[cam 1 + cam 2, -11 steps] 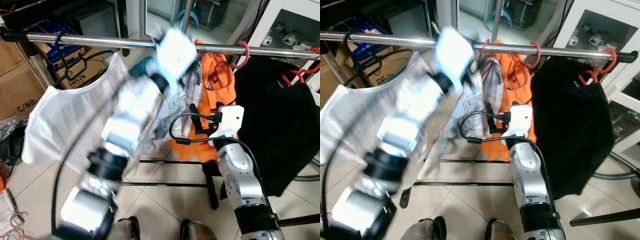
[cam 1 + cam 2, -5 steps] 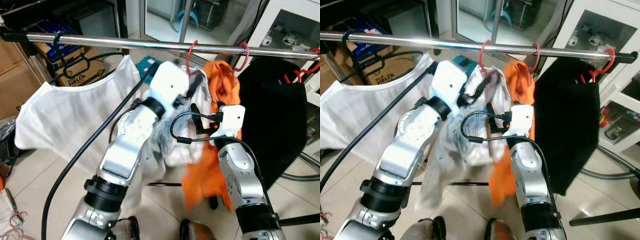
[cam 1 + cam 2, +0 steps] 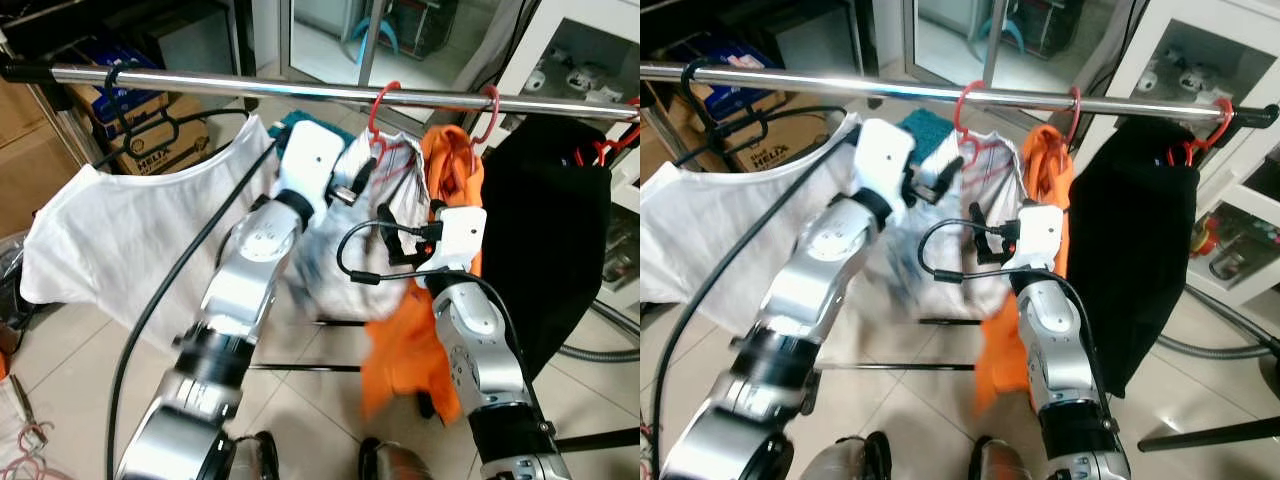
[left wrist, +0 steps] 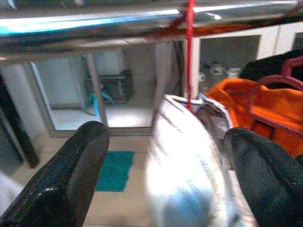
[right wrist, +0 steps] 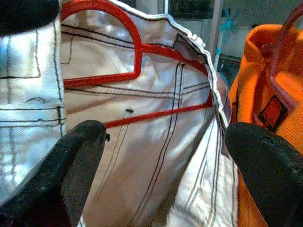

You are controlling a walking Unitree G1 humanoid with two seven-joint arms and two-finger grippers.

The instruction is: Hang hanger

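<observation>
A red hanger (image 3: 377,104) carrying a white stitched garment (image 3: 372,262) hangs by its hook on the chrome rail (image 3: 200,82). My left gripper (image 4: 161,175) is open just below the rail, facing the hook (image 4: 190,52) and the garment's collar, with nothing between its fingers (image 4: 61,179). In the eye views it sits at the garment's upper left (image 3: 352,186). My right gripper (image 5: 163,170) is open too, close in front of the garment (image 5: 156,142) and the hanger's red frame (image 5: 137,52), lower down (image 3: 397,236).
To the right on the rail an orange garment (image 3: 440,300) hangs on another red hanger, then a black garment (image 3: 545,230). A white T-shirt (image 3: 130,240) on a black hanger hangs at the left. Cardboard boxes (image 3: 40,160) stand behind; a rack base crosses the tiled floor.
My left arm has come down from the rail and drawn back to the left. The red hanger's hook now rests on the rail; the white and orange garments swing.
</observation>
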